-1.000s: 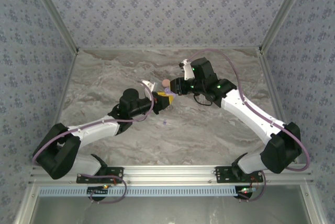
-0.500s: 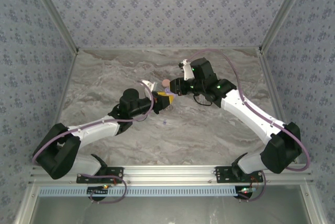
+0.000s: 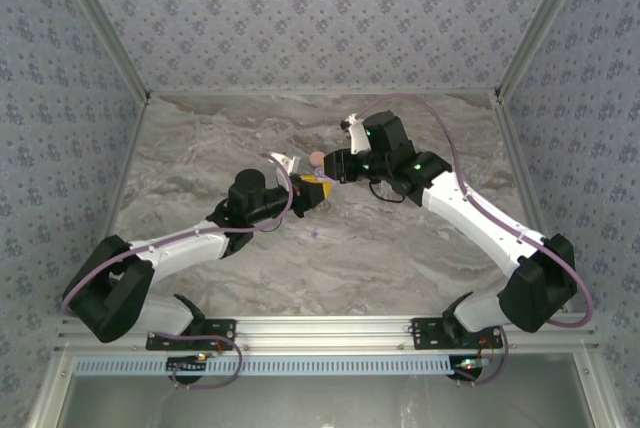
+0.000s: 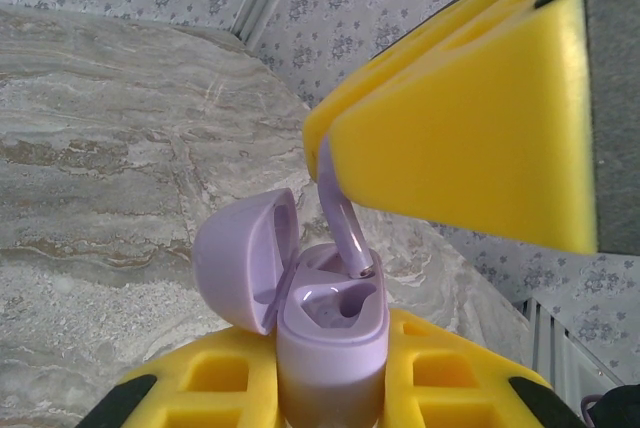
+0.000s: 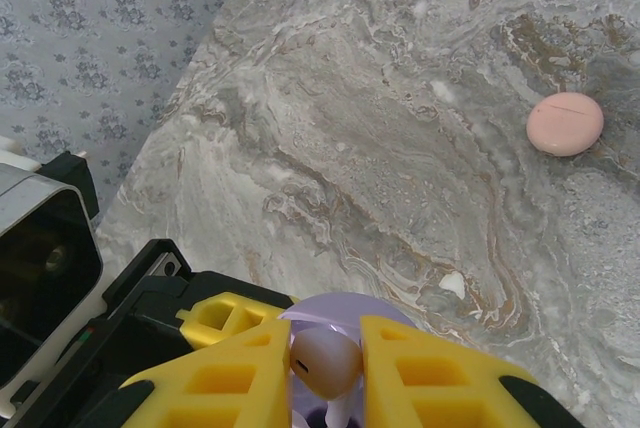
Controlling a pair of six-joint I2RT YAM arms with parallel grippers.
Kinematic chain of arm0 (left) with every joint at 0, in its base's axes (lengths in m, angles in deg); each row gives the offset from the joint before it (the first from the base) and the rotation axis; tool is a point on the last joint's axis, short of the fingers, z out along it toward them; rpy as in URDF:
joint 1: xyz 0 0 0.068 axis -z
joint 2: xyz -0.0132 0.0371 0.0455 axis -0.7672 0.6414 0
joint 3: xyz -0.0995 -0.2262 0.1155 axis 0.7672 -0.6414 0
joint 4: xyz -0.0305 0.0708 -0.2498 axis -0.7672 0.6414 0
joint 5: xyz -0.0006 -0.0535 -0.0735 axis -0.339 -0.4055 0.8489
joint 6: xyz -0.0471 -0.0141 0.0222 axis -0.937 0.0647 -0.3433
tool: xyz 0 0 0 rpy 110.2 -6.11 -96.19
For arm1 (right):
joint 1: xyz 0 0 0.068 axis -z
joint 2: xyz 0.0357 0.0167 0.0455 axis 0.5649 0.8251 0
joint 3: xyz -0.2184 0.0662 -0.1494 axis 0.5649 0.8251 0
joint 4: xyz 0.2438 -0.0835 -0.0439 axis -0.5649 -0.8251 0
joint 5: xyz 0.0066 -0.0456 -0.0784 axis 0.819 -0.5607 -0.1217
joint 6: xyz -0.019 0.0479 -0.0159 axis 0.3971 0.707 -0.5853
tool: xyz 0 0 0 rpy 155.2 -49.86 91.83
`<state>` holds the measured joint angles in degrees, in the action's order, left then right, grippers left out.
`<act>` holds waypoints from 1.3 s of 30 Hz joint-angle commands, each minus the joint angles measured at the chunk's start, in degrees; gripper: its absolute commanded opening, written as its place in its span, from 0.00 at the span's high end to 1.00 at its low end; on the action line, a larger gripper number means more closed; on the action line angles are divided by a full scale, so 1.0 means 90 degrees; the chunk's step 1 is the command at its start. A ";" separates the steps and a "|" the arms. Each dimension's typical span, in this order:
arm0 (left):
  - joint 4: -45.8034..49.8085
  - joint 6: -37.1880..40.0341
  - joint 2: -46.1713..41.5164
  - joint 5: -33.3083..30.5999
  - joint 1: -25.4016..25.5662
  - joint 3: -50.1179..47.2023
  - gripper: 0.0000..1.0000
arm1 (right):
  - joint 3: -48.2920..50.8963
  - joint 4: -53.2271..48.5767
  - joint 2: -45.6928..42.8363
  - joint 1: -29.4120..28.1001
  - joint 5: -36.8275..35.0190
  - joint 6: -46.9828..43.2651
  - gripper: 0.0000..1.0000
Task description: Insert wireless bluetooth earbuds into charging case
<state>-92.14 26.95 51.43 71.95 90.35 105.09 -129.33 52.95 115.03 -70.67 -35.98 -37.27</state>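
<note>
My left gripper (image 4: 330, 373) is shut on the lilac charging case (image 4: 330, 343), which stands upright between its yellow fingers with the lid (image 4: 240, 258) swung open to the left. My right gripper (image 5: 325, 363) is shut on one lilac earbud (image 5: 322, 360), pinching its head. The earbud's stem (image 4: 343, 228) points down, and its tip sits at the rim of the case's far well. The near well looks empty. In the top view the two grippers (image 3: 313, 188) (image 3: 335, 170) meet above the middle of the table.
A salmon-pink disc (image 5: 565, 124) lies on the marble table (image 5: 400, 98) beyond the grippers, also in the top view (image 3: 316, 158). A tiny lilac bit (image 3: 316, 235) lies on the table nearer the arm bases. Patterned walls enclose the table on three sides.
</note>
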 commanded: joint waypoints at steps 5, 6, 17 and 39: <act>-0.0333 -0.0088 0.0062 -0.0064 0.0033 0.0298 0.80 | 0.0025 -0.0030 -0.0152 -0.0086 -0.0215 -0.0165 0.76; -0.0342 -0.0098 0.0049 -0.0071 0.0033 0.0297 0.80 | 0.0034 -0.0041 -0.0157 -0.0088 -0.0225 -0.0168 0.76; -0.0342 -0.0126 0.0036 -0.0080 0.0035 0.0298 0.80 | 0.0067 -0.0039 -0.0147 -0.0162 -0.0348 -0.0189 0.76; -0.0294 -0.0025 -0.0041 -0.0213 0.0036 0.0277 0.80 | 0.0133 -0.0326 -0.0308 -0.0221 -0.0223 -0.0294 0.72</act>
<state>-92.41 25.97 51.54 70.66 90.35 105.64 -128.52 51.66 113.85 -72.07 -38.43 -38.97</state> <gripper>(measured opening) 0.200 0.278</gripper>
